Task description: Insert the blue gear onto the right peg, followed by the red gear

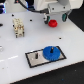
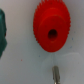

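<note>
The blue gear (image 1: 51,52) lies flat on the grey black-edged plate (image 1: 34,62), over the spot of the right peg, which sticks up through its centre. The thinner pin (image 1: 37,55) stands bare beside it, toward the exterior view's left. Farther back, the red gear (image 1: 53,23) rests on the white table. My gripper (image 1: 52,20) hangs directly over it and is open. In the wrist view the red gear (image 2: 44,22) fills the middle, its centre hole showing. One fingertip (image 2: 56,73) sits just outside its rim, apart from it.
A white and tan block (image 1: 18,28) stands at the exterior view's left. A dark green shape (image 2: 2,31) shows at the wrist view's edge.
</note>
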